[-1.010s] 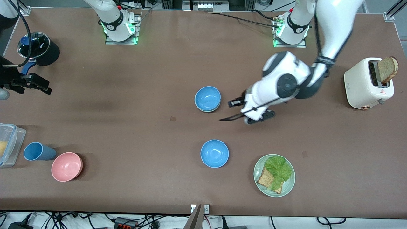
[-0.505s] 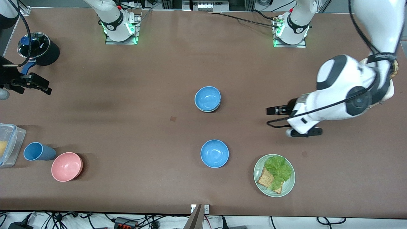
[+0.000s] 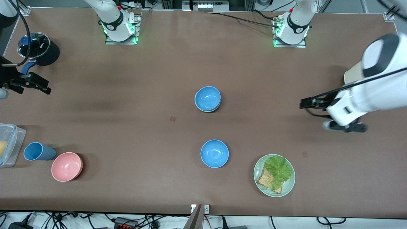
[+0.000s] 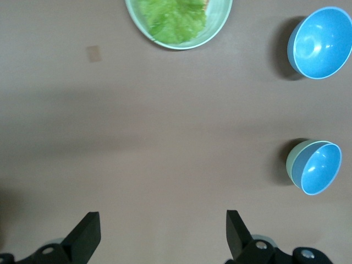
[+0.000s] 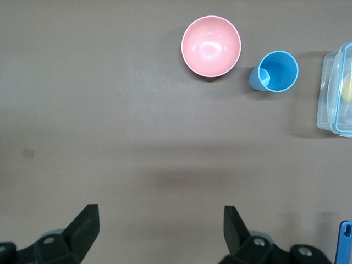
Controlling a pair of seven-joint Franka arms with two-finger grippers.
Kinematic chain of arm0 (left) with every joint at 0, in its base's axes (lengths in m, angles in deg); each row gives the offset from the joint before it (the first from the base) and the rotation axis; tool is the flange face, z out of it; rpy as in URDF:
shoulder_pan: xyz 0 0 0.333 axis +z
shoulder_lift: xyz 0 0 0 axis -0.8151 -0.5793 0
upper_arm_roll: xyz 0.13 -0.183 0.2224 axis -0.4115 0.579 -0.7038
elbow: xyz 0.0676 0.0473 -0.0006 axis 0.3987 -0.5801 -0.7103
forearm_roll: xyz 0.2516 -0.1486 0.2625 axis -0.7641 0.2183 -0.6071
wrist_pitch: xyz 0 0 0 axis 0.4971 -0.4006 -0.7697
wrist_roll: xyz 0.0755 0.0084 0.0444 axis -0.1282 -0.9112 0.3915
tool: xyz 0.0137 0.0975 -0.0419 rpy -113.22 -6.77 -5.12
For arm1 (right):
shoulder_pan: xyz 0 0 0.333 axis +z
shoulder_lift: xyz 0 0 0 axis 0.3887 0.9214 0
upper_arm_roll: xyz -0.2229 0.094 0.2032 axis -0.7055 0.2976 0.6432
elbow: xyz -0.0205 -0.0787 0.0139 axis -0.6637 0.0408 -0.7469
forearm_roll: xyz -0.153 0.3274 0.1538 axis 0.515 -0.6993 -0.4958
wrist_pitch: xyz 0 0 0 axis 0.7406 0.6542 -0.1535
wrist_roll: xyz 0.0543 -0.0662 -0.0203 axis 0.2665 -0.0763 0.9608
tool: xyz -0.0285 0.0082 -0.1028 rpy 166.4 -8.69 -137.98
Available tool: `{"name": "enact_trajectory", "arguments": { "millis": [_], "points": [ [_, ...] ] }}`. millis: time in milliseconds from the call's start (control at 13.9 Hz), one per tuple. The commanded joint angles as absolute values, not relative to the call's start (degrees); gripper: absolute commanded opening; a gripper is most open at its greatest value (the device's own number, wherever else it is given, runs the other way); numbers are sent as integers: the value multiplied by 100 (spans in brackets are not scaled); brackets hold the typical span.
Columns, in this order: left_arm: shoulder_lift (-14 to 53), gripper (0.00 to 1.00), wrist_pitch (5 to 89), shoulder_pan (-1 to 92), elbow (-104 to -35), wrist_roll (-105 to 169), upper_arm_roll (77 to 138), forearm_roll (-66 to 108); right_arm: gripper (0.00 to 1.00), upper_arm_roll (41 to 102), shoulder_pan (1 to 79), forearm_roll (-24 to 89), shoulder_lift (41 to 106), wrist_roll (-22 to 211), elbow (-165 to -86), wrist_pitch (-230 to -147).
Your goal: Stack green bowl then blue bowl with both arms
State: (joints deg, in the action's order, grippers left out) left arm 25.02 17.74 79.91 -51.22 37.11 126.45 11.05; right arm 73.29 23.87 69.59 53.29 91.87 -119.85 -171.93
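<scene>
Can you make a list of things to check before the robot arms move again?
1. Glossy sky-blue round bowl sits inside the pale mint-green bowl: ok.
2. Second sky-blue bowl stands alone, nearer the front camera: ok.
3. Left gripper open, holding nothing, over bare table toward the left arm's end: ok.
4. Right gripper open, holding nothing, waiting at the right arm's end: ok.
5. Pale-green plate with lettuce and bread apart from both bowls: ok.
</scene>
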Motion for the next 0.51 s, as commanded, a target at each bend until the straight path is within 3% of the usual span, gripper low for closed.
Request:
{"name": "enact_trajectory", "arguments": {
  "millis": [0,289,433],
  "points": [
    [3775,100,1768,8089,-6003,3239,11973,1486,100,7384,2349,6959,5305,9241,-11937,-17139],
    [4113,100,1725,6913,-6270,3221,10680,1434,100,7393,2358,6959,5305,9197,-11937,-17139],
    [4384,100,1619,6691,-6436,3177,10484,1486,100,7375,2340,6959,5305,9241,-11937,-17139]
  ]
}}
